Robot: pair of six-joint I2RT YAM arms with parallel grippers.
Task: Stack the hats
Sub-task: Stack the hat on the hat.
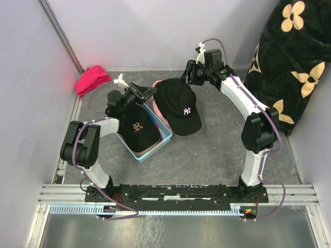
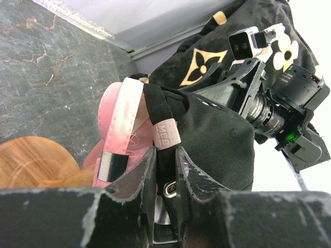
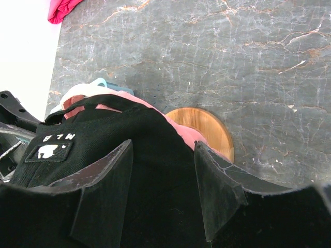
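Note:
A black cap with a white NY logo (image 1: 178,106) lies over a light pink cap (image 1: 158,82) on a wooden stand. My left gripper (image 1: 147,94) is shut on the black cap's rear strap (image 2: 161,111); the pink cap's strap (image 2: 121,121) hangs beside it. My right gripper (image 1: 185,77) is open, its jaws astride the black cap's crown (image 3: 155,175) at the far side. A second black cap with an R logo (image 1: 137,129) sits on a tan cap (image 1: 147,150) in a light blue bin (image 1: 166,135).
A red-pink cloth bundle (image 1: 93,78) lies at the back left corner. A black blanket with beige flowers (image 1: 289,62) fills the right side. The wooden stand (image 3: 207,126) shows under the caps. Grey walls close the back and left.

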